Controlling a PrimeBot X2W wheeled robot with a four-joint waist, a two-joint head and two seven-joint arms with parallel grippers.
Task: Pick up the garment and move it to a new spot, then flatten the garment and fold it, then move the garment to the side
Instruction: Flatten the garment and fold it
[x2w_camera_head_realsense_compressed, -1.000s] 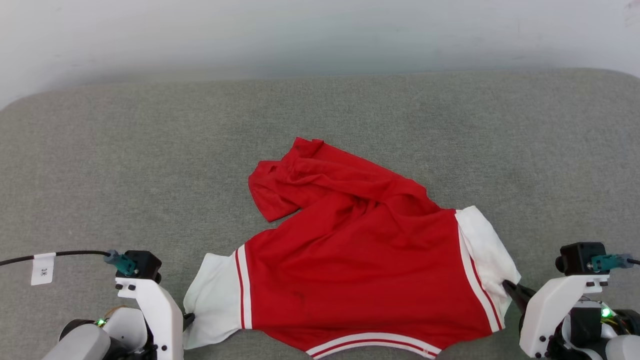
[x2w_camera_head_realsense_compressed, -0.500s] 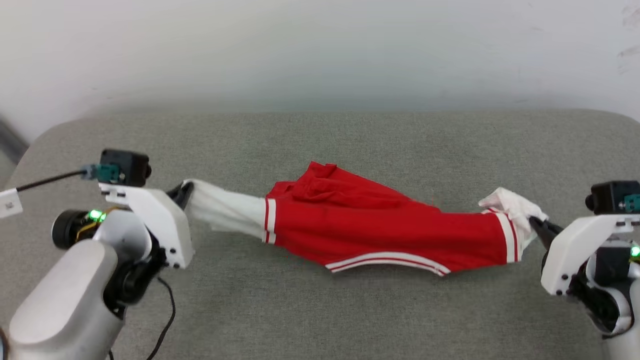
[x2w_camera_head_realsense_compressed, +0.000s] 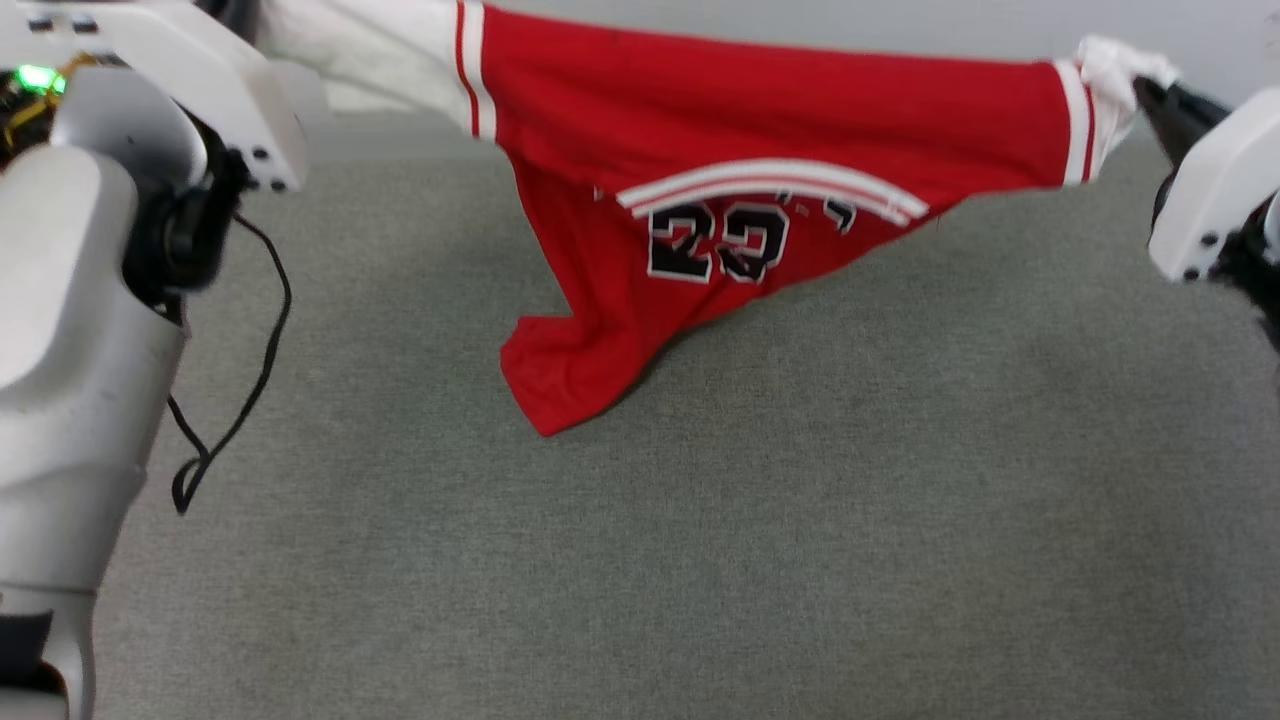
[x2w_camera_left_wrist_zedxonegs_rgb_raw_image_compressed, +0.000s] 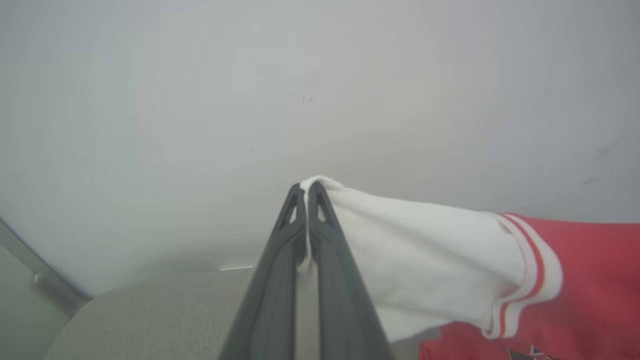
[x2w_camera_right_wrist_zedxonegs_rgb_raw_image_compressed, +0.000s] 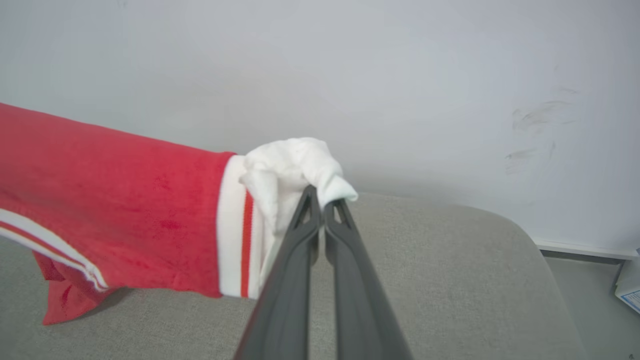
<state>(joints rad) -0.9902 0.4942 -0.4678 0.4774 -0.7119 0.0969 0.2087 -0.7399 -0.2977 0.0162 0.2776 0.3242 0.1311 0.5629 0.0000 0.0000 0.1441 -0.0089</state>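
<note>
Grey mat (x2w_camera_head_realsense_compressed: 700, 560), garment (x2w_camera_head_realsense_compressed: 760, 120) taut aloft, crnr drooping

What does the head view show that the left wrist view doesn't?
Head view: the right gripper pinching one white sleeve, the garment sagging to a low red corner, a loose black cable. Left wrist view: the left gripper, jaws shut on the other sleeve's tip, close up. Both: the garment held above the grey cushion.
</note>
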